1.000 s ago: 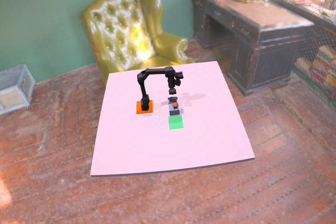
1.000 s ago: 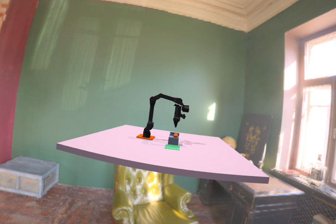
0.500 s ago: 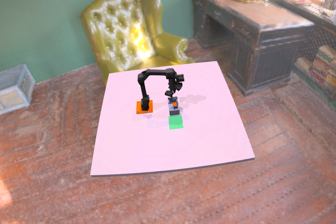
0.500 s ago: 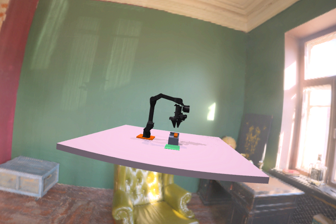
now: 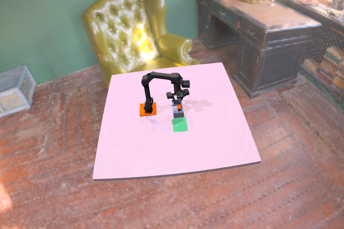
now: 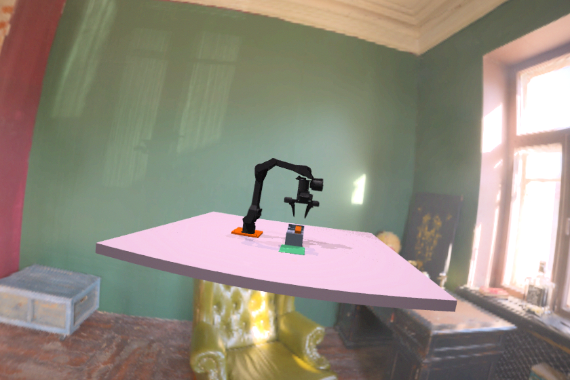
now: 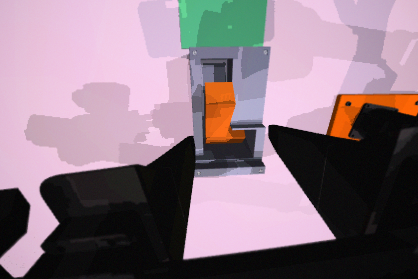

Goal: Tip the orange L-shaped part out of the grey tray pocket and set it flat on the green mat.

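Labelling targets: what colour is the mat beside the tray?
Green; the mat shows best in the wrist view.

Yellow tufted armchair [image 5: 133,30] behind the table; dark desk [image 5: 258,32] (cluttered, perhaps brassware) nearby.

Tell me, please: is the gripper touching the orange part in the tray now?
Apart. In the exterior view the open gripper hangs above the grey tray, with green wall showing between its fingertips and the orange part.
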Robot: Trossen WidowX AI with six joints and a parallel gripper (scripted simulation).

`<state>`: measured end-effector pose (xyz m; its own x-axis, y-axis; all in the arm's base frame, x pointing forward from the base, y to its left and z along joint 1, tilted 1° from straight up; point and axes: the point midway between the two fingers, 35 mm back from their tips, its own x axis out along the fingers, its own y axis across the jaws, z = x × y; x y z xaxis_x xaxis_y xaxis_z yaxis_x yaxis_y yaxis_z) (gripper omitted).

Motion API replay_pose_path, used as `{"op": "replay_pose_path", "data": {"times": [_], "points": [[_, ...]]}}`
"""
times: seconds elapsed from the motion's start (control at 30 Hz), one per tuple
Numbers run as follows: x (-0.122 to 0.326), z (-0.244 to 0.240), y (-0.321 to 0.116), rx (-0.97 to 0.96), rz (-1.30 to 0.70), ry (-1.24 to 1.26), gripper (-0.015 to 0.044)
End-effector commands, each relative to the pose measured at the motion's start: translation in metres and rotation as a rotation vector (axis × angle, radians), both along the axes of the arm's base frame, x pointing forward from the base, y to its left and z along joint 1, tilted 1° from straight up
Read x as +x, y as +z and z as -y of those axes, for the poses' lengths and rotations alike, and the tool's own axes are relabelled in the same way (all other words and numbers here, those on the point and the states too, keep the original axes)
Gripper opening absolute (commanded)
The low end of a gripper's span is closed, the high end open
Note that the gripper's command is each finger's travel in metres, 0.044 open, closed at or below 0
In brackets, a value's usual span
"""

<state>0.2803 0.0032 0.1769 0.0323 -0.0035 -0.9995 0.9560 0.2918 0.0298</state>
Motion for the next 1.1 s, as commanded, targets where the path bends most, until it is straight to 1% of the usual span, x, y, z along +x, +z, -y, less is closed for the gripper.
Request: {"op": "replay_pose_path", "data": {"times": [0.0, 0.13, 0.33, 1.07], "points": [[0.004, 0.004, 0.004, 0.007, 0.012, -0.119, 0.028], [0.004, 0.004, -0.002, 0.007, 0.012, -0.119, 0.028], [0.005, 0.004, -0.026, 0.007, 0.012, -0.119, 0.028], [0.008, 0.004, -0.055, 0.007, 0.012, -0.119, 0.028]]}}
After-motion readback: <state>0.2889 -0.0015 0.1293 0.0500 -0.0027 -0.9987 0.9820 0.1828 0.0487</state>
